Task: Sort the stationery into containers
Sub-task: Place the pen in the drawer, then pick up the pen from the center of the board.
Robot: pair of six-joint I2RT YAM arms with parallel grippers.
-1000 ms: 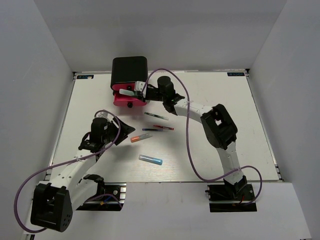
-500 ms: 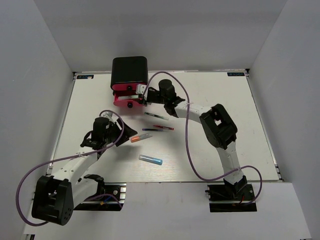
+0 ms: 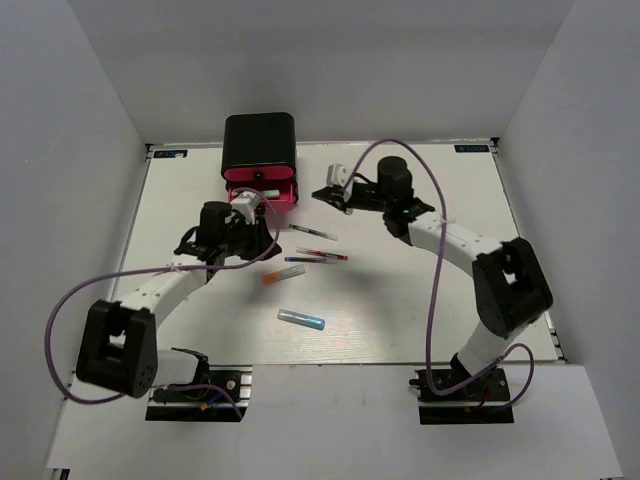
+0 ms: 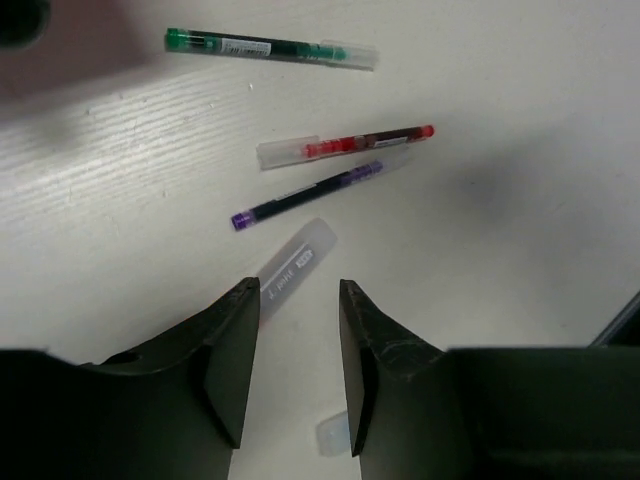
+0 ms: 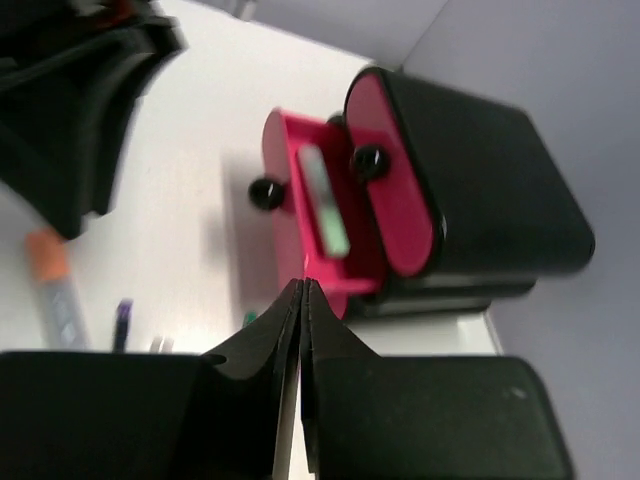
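The black cabinet (image 3: 259, 140) stands at the back with one pink drawer (image 3: 280, 194) pulled out. In the right wrist view a pale-teal marker (image 5: 325, 200) lies inside that drawer (image 5: 285, 170). My right gripper (image 3: 324, 191) is shut and empty, just right of the drawer. On the table lie a green pen (image 3: 312, 232), a red pen (image 3: 330, 255), a blue pen (image 3: 300, 260), an orange marker (image 3: 274, 277) and a blue marker (image 3: 302, 319). My left gripper (image 3: 258, 240) hangs open above the orange marker, whose clear end (image 4: 295, 265) shows beyond the fingertips (image 4: 247, 290).
White walls close in the table on the left, back and right. The cabinet's other pink drawer is shut, with a black knob (image 5: 368, 160). Purple cables loop over both arms.
My right gripper has backed off to the right of the drawer and shut, leaving the pale-teal marker in it. My left arm has swung right toward the pens.
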